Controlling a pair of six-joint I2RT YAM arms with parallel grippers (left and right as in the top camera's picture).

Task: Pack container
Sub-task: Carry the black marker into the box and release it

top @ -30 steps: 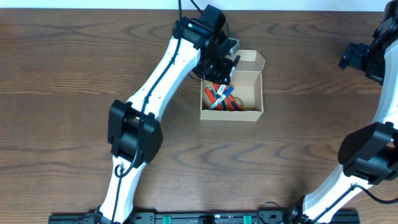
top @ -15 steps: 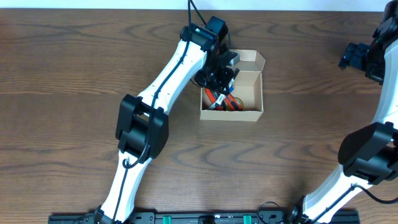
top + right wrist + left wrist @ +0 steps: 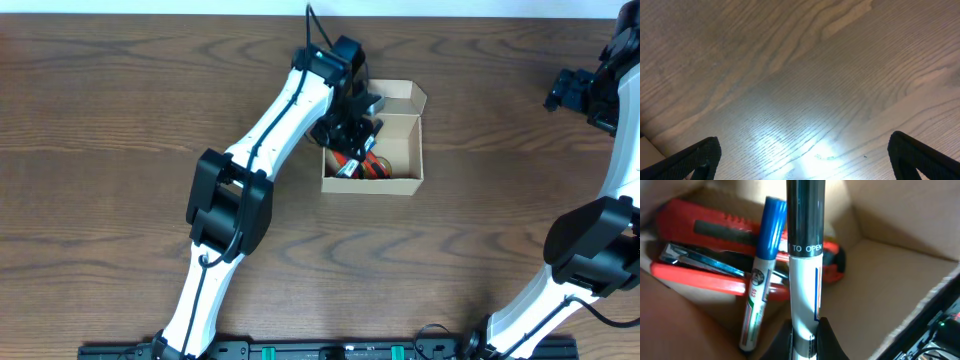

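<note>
- Container (image 3: 405,160): a tan cardboard box on the wooden table (image 3: 120,120), at about 1 o'clock from the centre of the overhead view. Its flap lid (image 3: 405,96) stands open on the box's 12 o'clock side.
- Left gripper (image 3: 350,130): lowered into the box at its 10 o'clock corner. In the left wrist view, the gripper (image 3: 805,332) is clamped on a marker (image 3: 805,280) with a white barrel and a dark cap, and the cap end points up out of the box.
- Contents: a blue marker (image 3: 762,275) lies just beside the held one, at its 9 o'clock. Both cross over two red cutters (image 3: 705,227) that lie on the box floor. In the overhead view, these fill the box's 9 o'clock half. Whether the held marker touches them cannot be told.
- Box wall (image 3: 900,210): bare cardboard at 2 o'clock in the left wrist view.
- Right gripper (image 3: 570,90): at 2 o'clock near the overhead frame's edge, well apart from the box. In the right wrist view, the gripper (image 3: 810,160) is spread wide and empty above the bare table (image 3: 790,75).
</note>
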